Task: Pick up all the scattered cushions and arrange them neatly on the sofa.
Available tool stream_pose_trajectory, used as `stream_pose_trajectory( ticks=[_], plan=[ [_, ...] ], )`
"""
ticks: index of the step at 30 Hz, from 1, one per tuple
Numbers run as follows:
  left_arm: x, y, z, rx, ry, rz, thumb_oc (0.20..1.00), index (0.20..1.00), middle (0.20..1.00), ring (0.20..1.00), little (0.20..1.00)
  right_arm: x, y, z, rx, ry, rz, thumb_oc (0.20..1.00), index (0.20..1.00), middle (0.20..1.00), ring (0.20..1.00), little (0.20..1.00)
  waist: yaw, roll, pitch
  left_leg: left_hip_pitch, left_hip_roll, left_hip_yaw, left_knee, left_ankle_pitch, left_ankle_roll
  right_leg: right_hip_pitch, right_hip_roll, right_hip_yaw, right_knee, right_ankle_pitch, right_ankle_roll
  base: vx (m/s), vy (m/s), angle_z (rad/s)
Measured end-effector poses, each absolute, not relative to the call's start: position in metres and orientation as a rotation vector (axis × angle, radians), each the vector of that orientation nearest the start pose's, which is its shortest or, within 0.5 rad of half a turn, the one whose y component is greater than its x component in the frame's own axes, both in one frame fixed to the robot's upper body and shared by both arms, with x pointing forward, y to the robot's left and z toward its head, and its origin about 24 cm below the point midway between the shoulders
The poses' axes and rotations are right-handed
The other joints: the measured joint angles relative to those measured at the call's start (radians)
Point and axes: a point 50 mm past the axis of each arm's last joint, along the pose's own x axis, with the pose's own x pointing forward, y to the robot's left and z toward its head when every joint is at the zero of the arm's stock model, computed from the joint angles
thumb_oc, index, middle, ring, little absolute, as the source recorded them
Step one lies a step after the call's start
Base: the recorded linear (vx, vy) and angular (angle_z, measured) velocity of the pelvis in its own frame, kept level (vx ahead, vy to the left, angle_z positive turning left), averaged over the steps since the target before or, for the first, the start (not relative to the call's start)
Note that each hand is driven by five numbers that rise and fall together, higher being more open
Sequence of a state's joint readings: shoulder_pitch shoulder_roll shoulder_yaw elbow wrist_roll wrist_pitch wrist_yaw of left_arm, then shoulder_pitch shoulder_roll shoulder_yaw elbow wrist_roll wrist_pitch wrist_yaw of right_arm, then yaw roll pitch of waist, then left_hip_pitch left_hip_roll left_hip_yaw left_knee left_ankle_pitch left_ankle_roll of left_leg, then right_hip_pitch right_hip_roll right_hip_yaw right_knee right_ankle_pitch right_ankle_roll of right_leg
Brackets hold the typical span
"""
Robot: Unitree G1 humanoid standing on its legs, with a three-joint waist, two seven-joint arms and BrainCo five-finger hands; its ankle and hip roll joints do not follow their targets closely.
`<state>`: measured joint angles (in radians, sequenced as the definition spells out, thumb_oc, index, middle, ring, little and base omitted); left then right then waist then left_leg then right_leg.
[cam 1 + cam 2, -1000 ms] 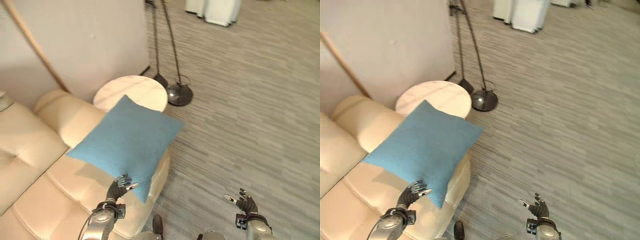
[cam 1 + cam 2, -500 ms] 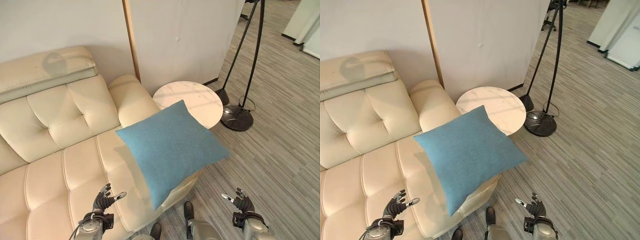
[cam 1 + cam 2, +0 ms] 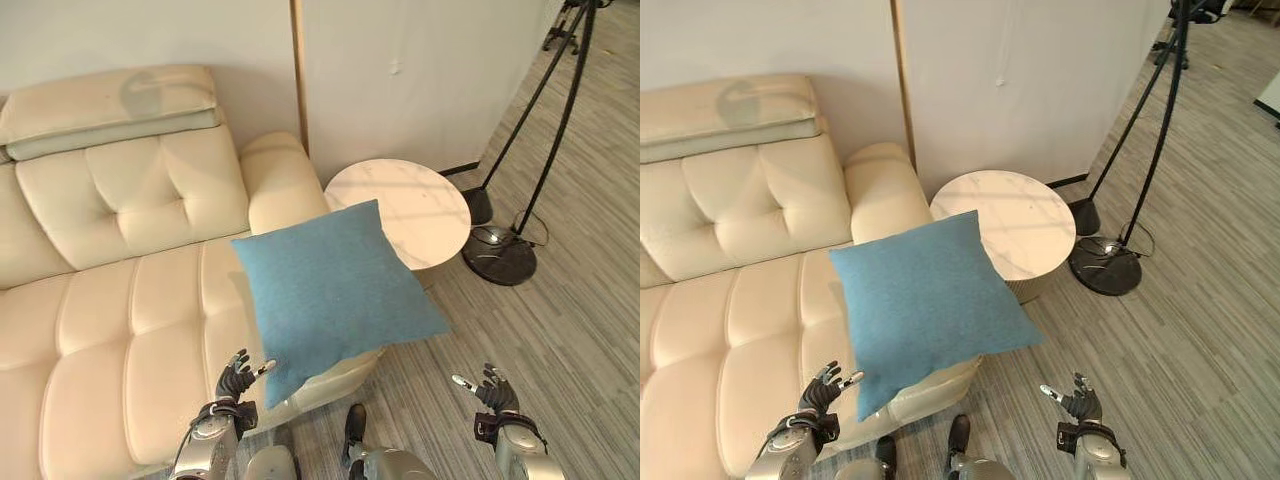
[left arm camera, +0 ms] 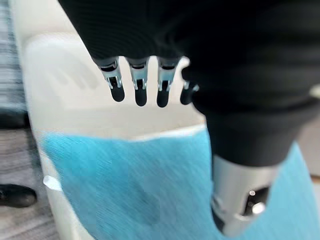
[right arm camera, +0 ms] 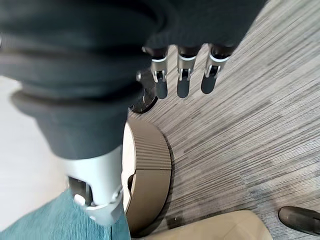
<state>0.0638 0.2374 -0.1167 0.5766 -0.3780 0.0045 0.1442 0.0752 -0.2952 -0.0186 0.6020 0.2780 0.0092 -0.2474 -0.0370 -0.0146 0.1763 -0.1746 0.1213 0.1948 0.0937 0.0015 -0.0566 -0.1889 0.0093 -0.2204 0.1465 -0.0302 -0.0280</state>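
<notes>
Left eye view: cushion (image 3: 335,293) on sofa (image 3: 130,300) edge, overhanging, untidy. Left hand (image 3: 238,380) beside it, right hand (image 3: 491,390) over floor; both fingers spread, empty. Straightening left.

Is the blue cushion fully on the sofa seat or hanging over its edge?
Hanging over. The blue cushion rests on the sofa seat's end, one corner jutting over the floor beside the round table.

The blue cushion (image 3: 330,290) still lies over the sofa's (image 3: 110,320) seat edge, and the left hand (image 3: 238,377) sits nearer its lower corner.
</notes>
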Motion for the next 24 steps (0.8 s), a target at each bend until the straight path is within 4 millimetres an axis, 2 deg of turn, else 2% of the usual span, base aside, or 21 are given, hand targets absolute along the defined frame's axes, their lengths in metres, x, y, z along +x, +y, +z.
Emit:
stream_pose_trajectory(
  ticks=[1, 3, 4, 5, 6, 7, 11, 12, 13, 16, 18, 19, 20, 21, 22, 24],
  plan=[
    [0.186, 0.216, -0.091, -0.052, 0.650, 0.236, 1.000, 1.000, 1.000, 1.000, 1.000, 0.177, -0.263, -0.085, -0.080, 0.653, -0.471, 1.000, 1.000, 1.000, 1.000, 1.000, 0.001, -0.022, 0.004, 0.003, -0.019, 0.003, -0.007, 0.005, 0.001, -0.006, -0.015, 0.001, 0.012, 0.014, -0.019, 0.18, 0.153, 0.18],
    [0.180, 0.224, -0.092, -0.044, 0.670, 0.269, 1.000, 1.000, 1.000, 1.000, 1.000, 0.173, -0.275, -0.079, -0.062, 0.623, -0.552, 1.000, 1.000, 1.000, 1.000, 1.000, -0.001, -0.041, -0.005, 0.028, -0.048, 0.005, -0.034, 0.013, 0.017, 0.031, -0.024, -0.003, -0.089, 0.021, 0.011, 0.13, 0.117, 0.15],
    [0.180, 0.226, -0.093, -0.051, 0.669, 0.280, 1.000, 1.000, 1.000, 1.000, 1.000, 0.174, -0.281, -0.075, -0.068, 0.607, -0.577, 1.000, 1.000, 1.000, 1.000, 1.000, -0.001, -0.033, -0.006, 0.045, -0.047, 0.001, -0.052, 0.002, 0.025, 0.049, -0.019, -0.009, -0.113, 0.031, 0.025, 0.13, 0.162, 0.17],
    [0.178, 0.226, -0.094, -0.059, 0.673, 0.290, 1.000, 1.000, 1.000, 1.000, 1.000, 0.174, -0.294, -0.069, -0.100, 0.591, -0.616, 1.000, 1.000, 1.000, 1.000, 1.000, 0.003, -0.011, -0.013, 0.060, -0.031, 0.000, -0.101, 0.036, 0.050, 0.034, -0.008, -0.022, -0.078, 0.016, 0.044, 0.11, 0.174, 0.17],
    [0.180, 0.229, -0.092, -0.050, 0.664, 0.292, 1.000, 1.000, 1.000, 1.000, 1.000, 0.173, -0.298, -0.067, -0.107, 0.591, -0.629, 1.000, 1.000, 1.000, 1.000, 1.000, 0.000, -0.029, -0.015, 0.068, -0.043, 0.004, -0.104, 0.039, 0.053, 0.016, -0.024, -0.021, -0.044, -0.005, 0.045, 0.09, 0.200, 0.28],
    [0.181, 0.234, -0.091, -0.030, 0.667, 0.292, 1.000, 1.000, 1.000, 1.000, 1.000, 0.171, -0.309, -0.064, -0.128, 0.591, -0.663, 1.000, 1.000, 1.000, 1.000, 1.000, -0.003, -0.061, -0.028, 0.078, -0.067, 0.004, -0.101, 0.041, 0.053, 0.023, -0.041, -0.020, -0.039, 0.001, 0.040, 0.06, 0.174, 0.18],
    [0.179, 0.239, -0.091, -0.018, 0.673, 0.299, 1.000, 1.000, 1.000, 1.000, 1.000, 0.174, -0.330, -0.050, -0.241, 0.577, -0.678, 1.000, 1.000, 1.000, 1.000, 1.000, 0.012, -0.088, -0.054, 0.098, -0.090, 0.000, -0.110, 0.037, 0.078, 0.031, -0.068, -0.020, -0.024, 0.008, 0.072, 0.02, 0.136, -0.01],
    [0.180, 0.239, -0.091, -0.006, 0.675, 0.290, 1.000, 1.000, 1.000, 1.000, 1.000, 0.177, -0.336, -0.047, -0.276, 0.577, -0.676, 1.000, 1.000, 1.000, 1.000, 1.000, 0.011, -0.093, -0.046, 0.114, -0.099, 0.000, -0.121, 0.045, 0.098, 0.021, -0.088, -0.008, 0.035, 0.038, 0.125, -0.01, 0.050, 0.05],
    [0.179, 0.240, -0.091, -0.003, 0.679, 0.291, 1.000, 1.000, 1.000, 1.000, 1.000, 0.177, -0.338, -0.048, -0.277, 0.586, -0.682, 1.000, 1.000, 1.000, 1.000, 1.000, 0.010, -0.090, -0.045, 0.123, -0.102, -0.002, -0.121, 0.043, 0.105, 0.015, -0.096, 0.010, 0.067, 0.030, 0.140, 0.05, 0.031, 0.12],
    [0.180, 0.245, -0.089, 0.016, 0.675, 0.294, 1.000, 1.000, 1.000, 1.000, 1.000, 0.175, -0.332, -0.054, -0.288, 0.614, -0.644, 1.000, 1.000, 1.000, 1.000, 1.000, 0.007, -0.102, -0.054, 0.128, -0.114, -0.012, -0.137, 0.041, 0.116, -0.006, -0.105, 0.081, 0.090, 0.014, 0.135, 0.11, -0.006, 0.14],
    [0.182, 0.249, -0.088, 0.028, 0.672, 0.297, 1.000, 1.000, 1.000, 1.000, 1.000, 0.180, -0.323, -0.056, -0.293, 0.620, -0.601, 1.000, 1.000, 1.000, 1.000, 1.000, 0.003, -0.108, -0.056, 0.135, -0.113, -0.024, -0.164, 0.065, 0.126, 0.015, -0.096, 0.112, -0.046, 0.021, 0.132, 0.13, -0.047, 0.07],
    [0.182, 0.249, -0.088, 0.031, 0.673, 0.294, 1.000, 1.000, 1.000, 1.000, 1.000, 0.182, -0.321, -0.056, -0.291, 0.619, -0.588, 1.000, 1.000, 1.000, 1.000, 1.000, 0.001, -0.109, -0.055, 0.142, -0.115, -0.025, -0.174, 0.067, 0.127, 0.025, -0.099, 0.114, -0.096, 0.041, 0.133, 0.14, -0.067, 0.15],
    [0.182, 0.246, -0.089, 0.033, 0.678, 0.282, 1.000, 1.000, 1.000, 1.000, 1.000, 0.183, -0.316, -0.059, -0.279, 0.623, -0.574, 1.000, 1.000, 1.000, 1.000, 1.000, -0.005, -0.121, -0.060, 0.150, -0.120, -0.038, -0.174, 0.064, 0.122, 0.049, -0.102, 0.117, -0.158, 0.088, 0.133, 0.13, -0.075, 0.40],
    [0.182, 0.241, -0.091, 0.037, 0.687, 0.263, 1.000, 1.000, 1.000, 1.000, 1.000, 0.182, -0.304, -0.066, -0.276, 0.643, -0.522, 1.000, 1.000, 1.000, 1.000, 1.000, -0.010, -0.125, -0.062, 0.163, -0.126, -0.051, -0.174, 0.070, 0.099, 0.102, -0.101, 0.130, -0.211, 0.159, 0.132, 0.15, -0.104, 0.32],
    [0.183, 0.236, -0.092, 0.025, 0.687, 0.251, 1.000, 1.000, 1.000, 1.000, 1.000, 0.186, -0.296, -0.068, -0.280, 0.646, -0.476, 1.000, 1.000, 1.000, 1.000, 1.000, -0.009, -0.121, -0.060, 0.173, -0.122, -0.049, -0.174, 0.068, 0.090, 0.117, -0.092, 0.139, -0.230, 0.185, 0.105, 0.14, -0.106, 0.13],
    [0.185, 0.225, -0.094, -0.002, 0.686, 0.235, 1.000, 1.000, 1.000, 1.000, 1.000, 0.196, -0.277, -0.065, -0.284, 0.613, -0.383, 1.000, 1.000, 1.000, 1.000, 1.000, -0.003, -0.103, -0.058, 0.175, -0.105, -0.048, -0.174, 0.060, 0.072, 0.117, -0.073, 0.139, -0.233, 0.186, 0.099, 0.11, -0.098, -0.12]
  ],
)
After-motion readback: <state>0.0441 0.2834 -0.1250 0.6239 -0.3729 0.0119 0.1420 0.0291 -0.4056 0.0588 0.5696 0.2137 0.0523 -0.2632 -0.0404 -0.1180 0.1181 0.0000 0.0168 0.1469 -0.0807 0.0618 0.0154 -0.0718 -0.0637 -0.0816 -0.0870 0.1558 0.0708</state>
